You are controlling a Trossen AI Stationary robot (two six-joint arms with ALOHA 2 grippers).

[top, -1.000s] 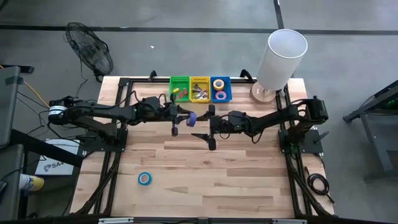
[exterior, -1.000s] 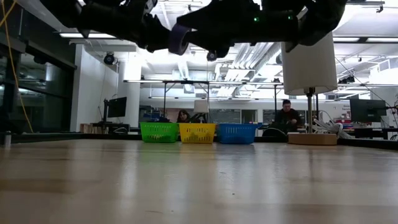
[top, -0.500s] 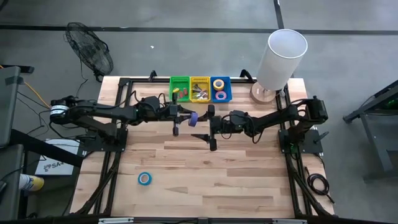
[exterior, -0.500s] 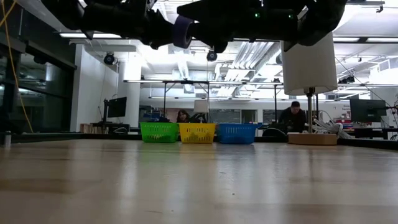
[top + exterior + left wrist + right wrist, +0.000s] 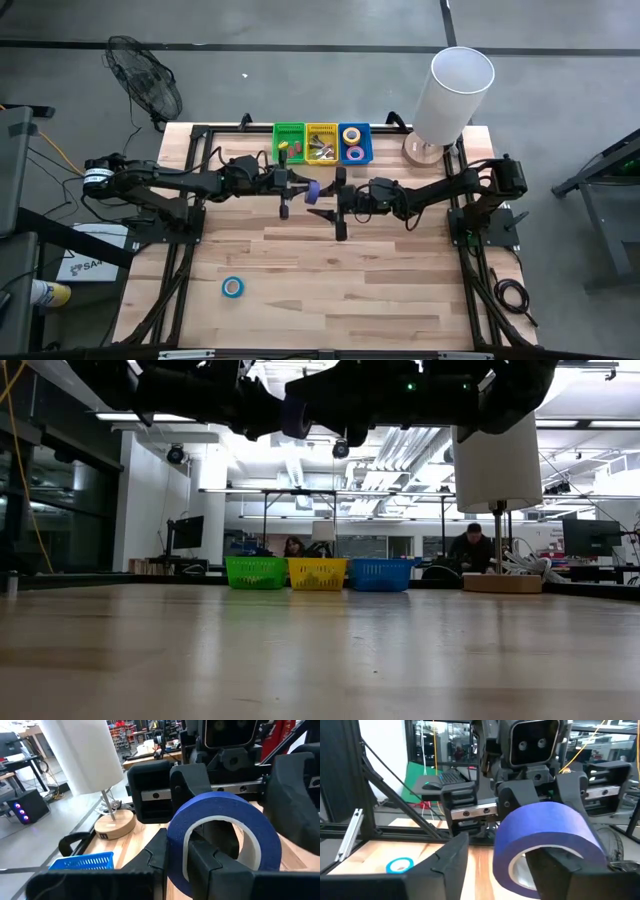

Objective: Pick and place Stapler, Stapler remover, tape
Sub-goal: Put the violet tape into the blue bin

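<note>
White cylindrical lamp stood on a round wooden base at the table's far right corner, black floor fan seen beyond the wooden table, two seated people glimpsed in the room behind.

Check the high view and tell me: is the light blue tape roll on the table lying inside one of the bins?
No: the light blue tape roll lies alone on the bare wooden table, far from the green bin.
</note>
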